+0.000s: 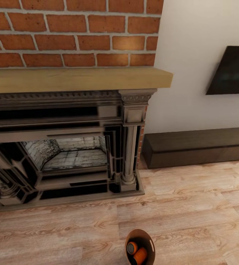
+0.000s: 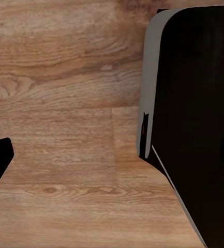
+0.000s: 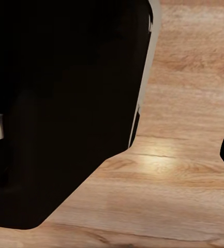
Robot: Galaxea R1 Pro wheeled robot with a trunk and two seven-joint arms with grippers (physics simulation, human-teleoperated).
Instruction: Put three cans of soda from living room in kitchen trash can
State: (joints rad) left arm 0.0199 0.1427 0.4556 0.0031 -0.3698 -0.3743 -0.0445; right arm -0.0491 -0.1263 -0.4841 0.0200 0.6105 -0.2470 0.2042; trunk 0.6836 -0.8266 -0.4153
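You are in the living room, facing the brick fireplace [image 1: 66, 147], with the black TV [image 1: 231, 71] on the wall and the long low dark cabinet [image 1: 198, 147] under it. At the lower edge of the head view the tash can [image 1: 149, 239] shows with its brown inside turned to you. Two orange-sided cans lie in it: one can of soda [image 1: 132, 247] shows its dark end, and the other can of soda [image 1: 140, 255] lies just beside it, touching it. So two of three seem already collected, in my judgement. The blue-sided can is not among what you see here, so you have to find it, and the bin must then go to the kitchen. Both wrist views show wood plank floor [image 2: 65, 103] and dark robot parts; whether the fingers are apart or together, I cannot tell.
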